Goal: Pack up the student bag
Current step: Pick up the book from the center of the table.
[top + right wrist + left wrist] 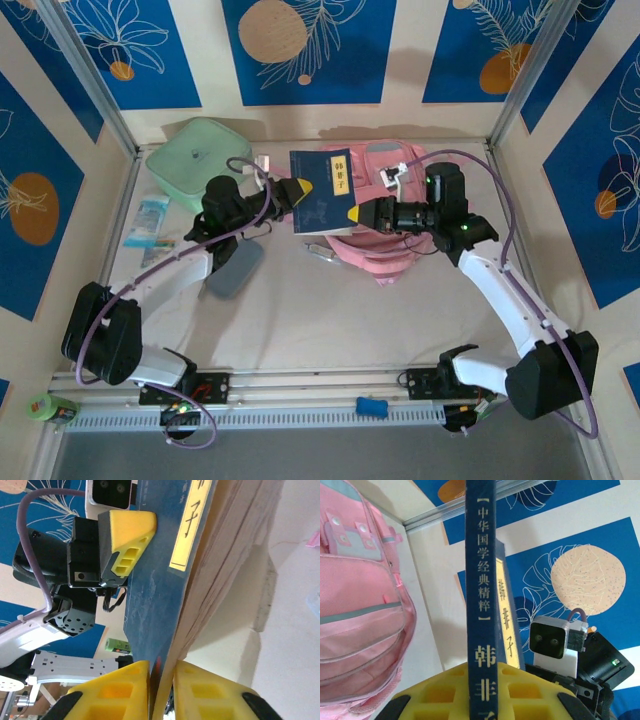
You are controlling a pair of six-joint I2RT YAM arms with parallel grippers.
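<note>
Packing has hardly begun, as far as I can judge: nothing shows inside the bag (392,255) yet. It lies flat on the table (330,320), at about 1 o'clock from the middle. In the left wrist view the zips on its front pockets look closed. Whether the main compartment is open I cannot tell.

One item is in hand. A dark blue book (318,193) is held off the table, over the bag's 9 o'clock edge as the top view has it, between the two arms. The left gripper (297,190) clamps it from the 9 o'clock side, with the spine running straight down into its grip. The right gripper (355,215) comes in from 3 o'clock and is loosening its grip on the book's edge — it seems to hold the cover more than the whole block of pages, though I cannot be sure.

What is left looks like nearly everything. A way into the bag has to be found or opened, and then the book goes in. Other items lie on the table apart from the bag: a mint case (195,155) at 11 o'clock, a grey pouch (235,268) at 8 o'clock and a blue packet (150,222) at 9 o'clock. They may be due to go in too.
</note>
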